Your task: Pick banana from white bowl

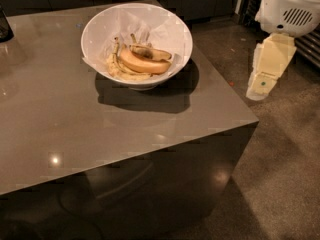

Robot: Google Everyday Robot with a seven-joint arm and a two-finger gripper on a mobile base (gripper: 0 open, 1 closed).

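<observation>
Bruises darkened the banana [156,53], a short pale-yellow piece that lay on its side in the white bowl [100,21], toward the right of the hollow. It rested against and partly on top of a smoother orange-yellow banana [140,64], so it sat uppermost in the heap and looked easiest to reach from above. Limp peel strips [118,68] spread to the left of both fruits, and something white and crumpled, perhaps paper [127,24], lined the back wall. The sloping sides had gathered everything toward the middle, which probably explained why the pieces touched one another. The bowl stood on a glossy grey table [75,119], near its far right corner and so close to the robot's side. The gripper [260,86] hung off the table's right edge, over the floor [285,174], well apart from the bowl and higher than its rim; whether it was open or closed could not be told. By my reading the reach had not begun, and the arm would need to cross above the rim.
</observation>
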